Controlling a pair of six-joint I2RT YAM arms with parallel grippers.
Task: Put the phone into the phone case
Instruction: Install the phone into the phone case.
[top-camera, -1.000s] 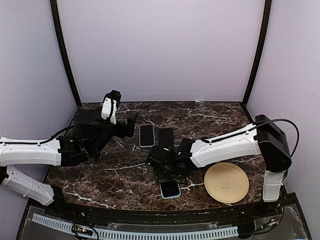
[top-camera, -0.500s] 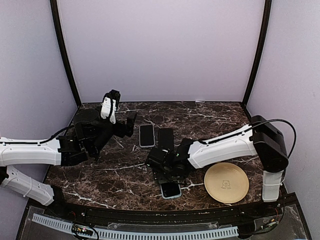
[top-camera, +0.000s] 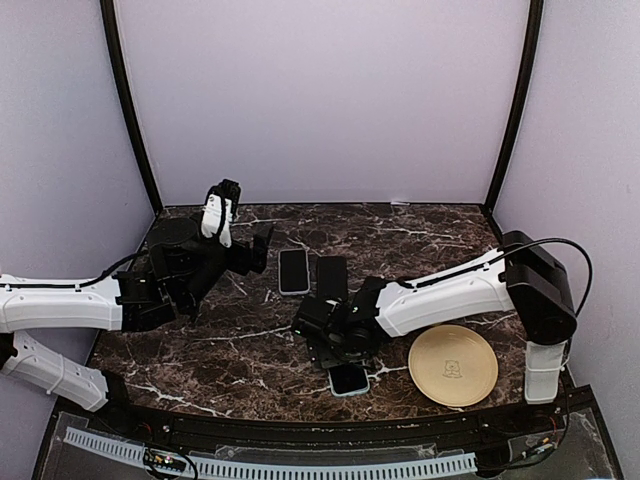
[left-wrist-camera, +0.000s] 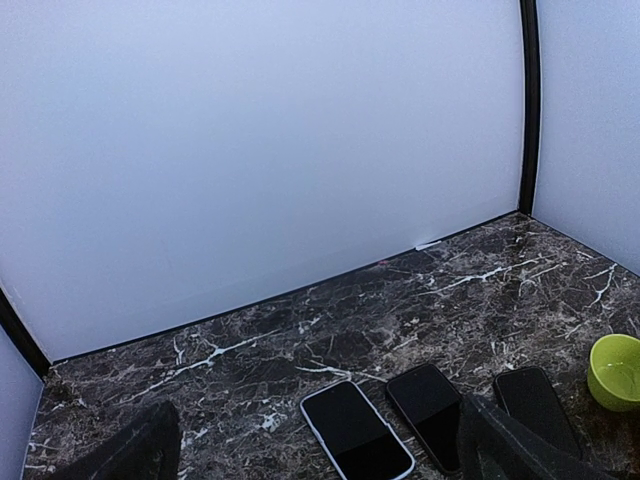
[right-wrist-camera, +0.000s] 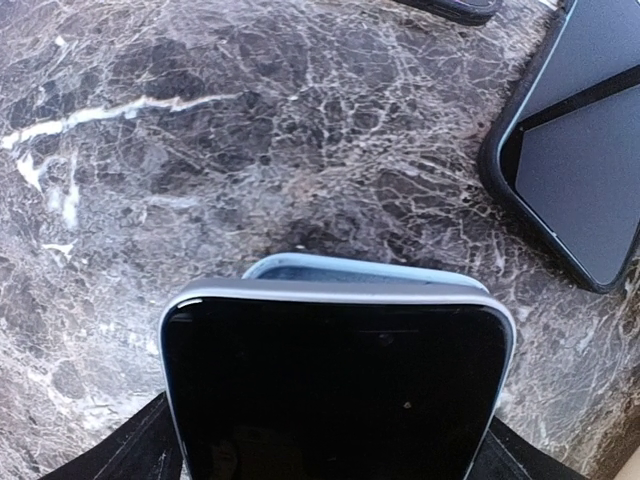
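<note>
The phone (top-camera: 347, 379) lies on the phone case (right-wrist-camera: 365, 268) at the near middle of the table (top-camera: 220, 350), the plate (top-camera: 453, 365) just right; farther back, second handset (top-camera: 293, 270) lies left of third handset (top-camera: 332, 275)

No legible text, brand, number or sign was found on any surface in view. The tan plate (top-camera: 453, 365) carries a small raised emblem at its centre, too small to read. The phone (right-wrist-camera: 338, 390) in the right wrist view presents a blank dark screen.
</note>
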